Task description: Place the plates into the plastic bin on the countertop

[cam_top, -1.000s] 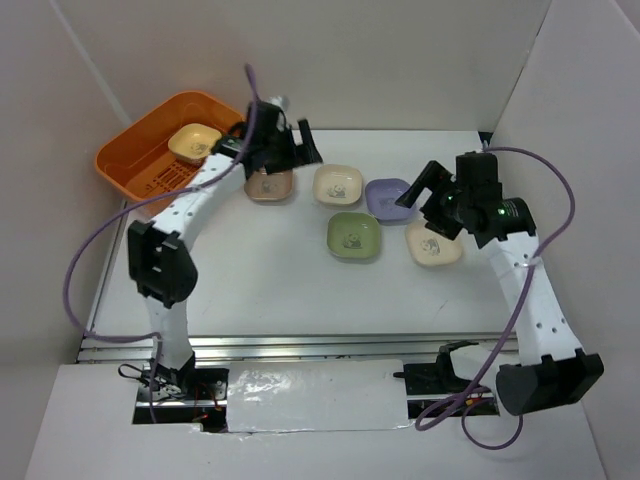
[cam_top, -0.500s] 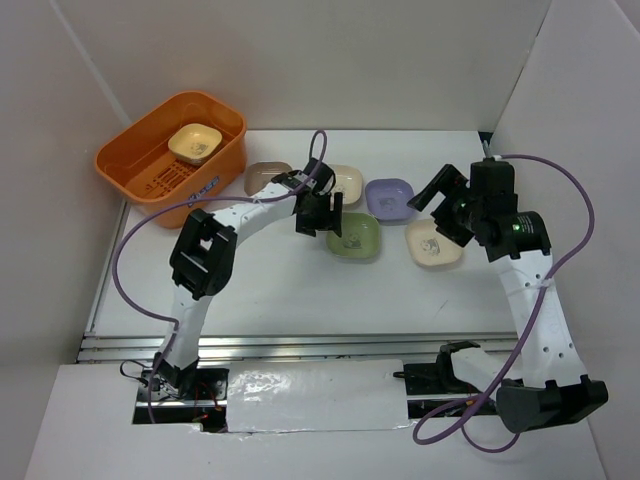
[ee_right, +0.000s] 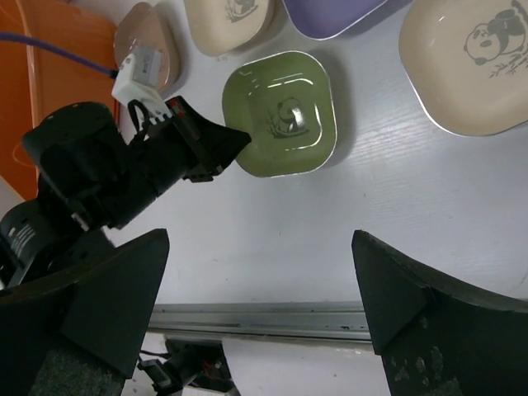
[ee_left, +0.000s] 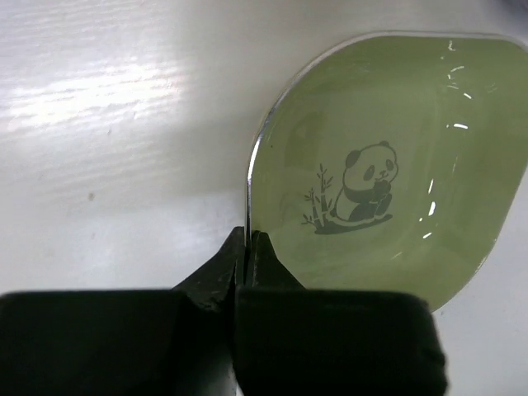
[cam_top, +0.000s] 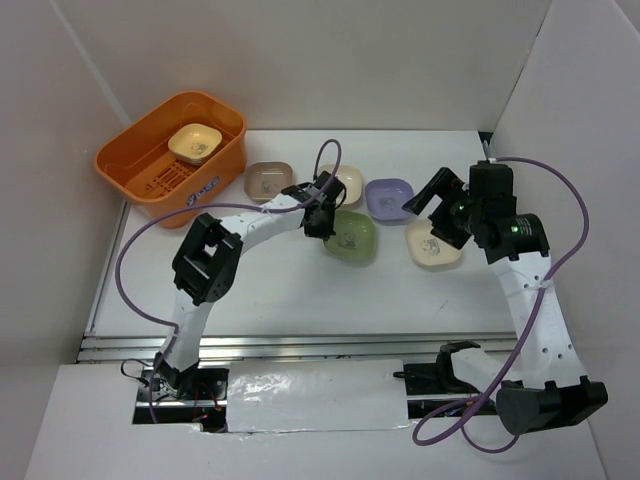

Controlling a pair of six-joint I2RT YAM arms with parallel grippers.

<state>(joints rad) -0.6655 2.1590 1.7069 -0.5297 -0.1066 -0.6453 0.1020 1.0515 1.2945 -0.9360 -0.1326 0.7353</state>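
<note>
At the far left corner of the white tabletop you have the plastic bin, a bright orange rounded tub with a slotted floor and a small blue-white label on its near wall. One glossy yellow plate already lies inside it.

Just right of the bin, a row of shallow rounded-square dishes runs along the far edge. It holds a brown plate, a middle cream plate partly covered by your left arm and its purple cable, and a lavender plate. Closer to the middle of the tabletop lies the green plate. Toward the right edge sits a right cream plate with a panda print.

Your left hand is clenched on the green plate's left rim. Its thin edge is pinched between the black fingertips, and a panda with bamboo shows in the shiny bowl.

Your right hand hangs above the lavender and right cream plates, fingers spread wide and grasping nothing.
</note>
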